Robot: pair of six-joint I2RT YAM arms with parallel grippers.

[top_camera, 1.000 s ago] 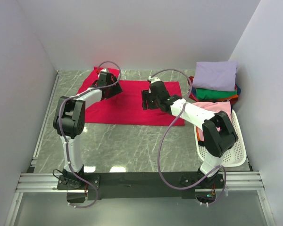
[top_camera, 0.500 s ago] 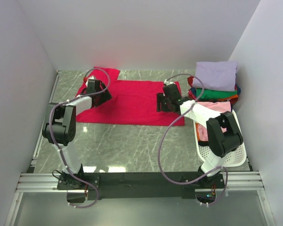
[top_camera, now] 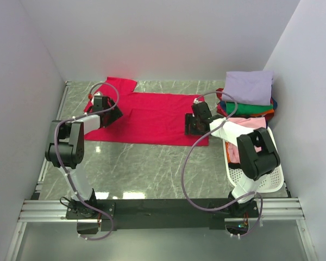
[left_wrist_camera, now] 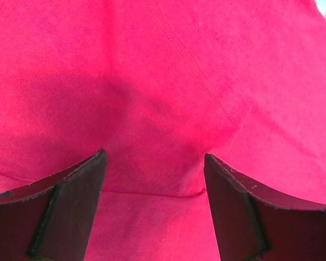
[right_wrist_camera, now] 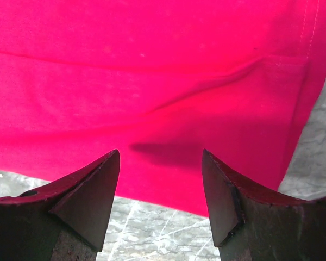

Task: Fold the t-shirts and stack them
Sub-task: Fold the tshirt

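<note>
A large crimson-red t-shirt (top_camera: 149, 117) lies spread flat across the back middle of the marble table. My left gripper (top_camera: 110, 116) hangs open over its left part, near the sleeve; in the left wrist view red cloth (left_wrist_camera: 152, 81) with a fold line fills the gap between the dark fingers (left_wrist_camera: 70, 206). My right gripper (top_camera: 194, 124) is open over the shirt's right near edge (right_wrist_camera: 168, 190), its fingertips (right_wrist_camera: 100, 187) straddling cloth and marble. Folded shirts, lavender (top_camera: 249, 86) on top of green (top_camera: 249, 107), orange and blue, are stacked at the back right.
A white perforated basket (top_camera: 271, 174) stands at the right, holding a pink shirt (top_camera: 244, 126). White walls close in the left, back and right sides. Bare marble (top_camera: 146, 168) lies between the red shirt and the arm bases.
Both grippers have moved outward over the red shirt, left one to the left, right one to the right and nearer. The shirt now lies flatter, its left sleeve showing.
</note>
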